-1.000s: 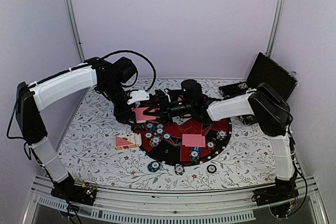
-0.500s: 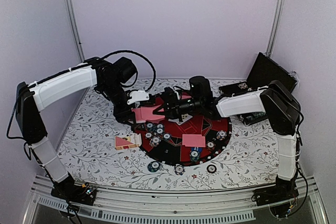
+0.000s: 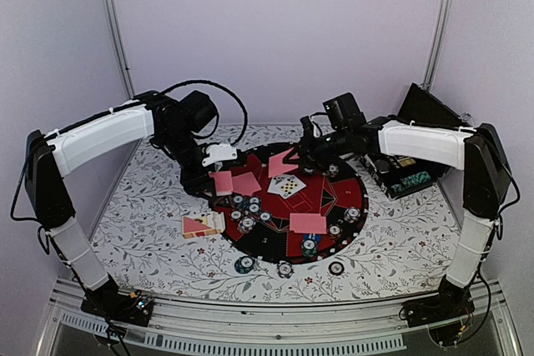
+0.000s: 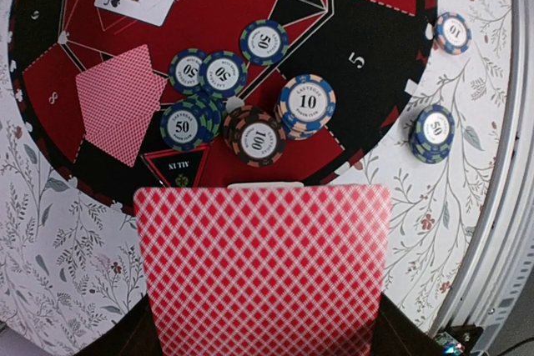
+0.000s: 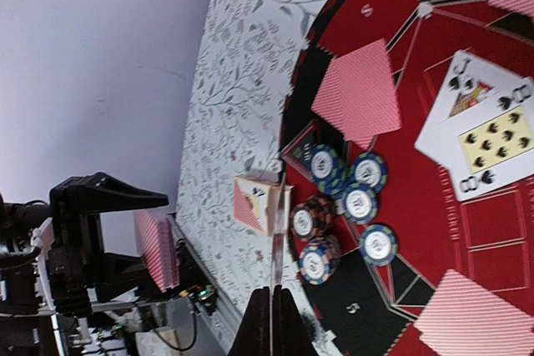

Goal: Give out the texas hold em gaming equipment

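My left gripper [image 3: 215, 174] is shut on a deck of pink-red-backed cards [image 3: 222, 183] above the mat's left edge; the deck fills the lower left wrist view [image 4: 263, 268]. My right gripper [image 3: 303, 153] is shut on a single card [image 3: 282, 162] above the far middle of the mat; in the right wrist view the card shows edge-on [image 5: 274, 268] between the shut fingers [image 5: 284, 323]. Poker chips [image 3: 247, 210] are clustered on the mat's left side [image 4: 307, 104]. Two face-up cards [image 3: 288, 185] and face-down cards [image 3: 308, 223] lie on the mat.
The round red-and-black mat [image 3: 355, 193] covers the table's middle. A card box [image 3: 203, 225] lies at its left edge. Loose chips [image 3: 244, 265] sit off the mat near the front. The black hinged case [image 3: 430, 118] stands open at the back right.
My right gripper has drawn back to the right, away from the left gripper's deck, with a single card in it. The left arm has stayed put.
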Motion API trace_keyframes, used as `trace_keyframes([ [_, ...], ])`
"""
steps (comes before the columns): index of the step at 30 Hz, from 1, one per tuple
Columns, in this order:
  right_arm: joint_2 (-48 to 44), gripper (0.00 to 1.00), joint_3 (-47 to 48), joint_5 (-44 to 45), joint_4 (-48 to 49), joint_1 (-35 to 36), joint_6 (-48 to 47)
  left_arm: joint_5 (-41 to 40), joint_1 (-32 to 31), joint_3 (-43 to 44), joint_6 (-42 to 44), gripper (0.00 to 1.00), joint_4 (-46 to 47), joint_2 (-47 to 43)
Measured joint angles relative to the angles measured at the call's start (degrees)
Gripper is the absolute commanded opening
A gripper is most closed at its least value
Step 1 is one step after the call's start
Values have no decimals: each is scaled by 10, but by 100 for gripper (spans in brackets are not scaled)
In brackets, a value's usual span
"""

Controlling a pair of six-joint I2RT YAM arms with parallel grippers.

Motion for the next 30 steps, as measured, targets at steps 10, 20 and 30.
trace_keyframes([
  [10,5,0,151,328,-273,8,-132,0,0,-1,0,0,0,0],
  [20,160,0,368,602,-447,81,-171,0,3,-8,0,0,0,0],
  [30,295,0,457,716,-535,123,-194,0,5,-9,0,0,0,0],
])
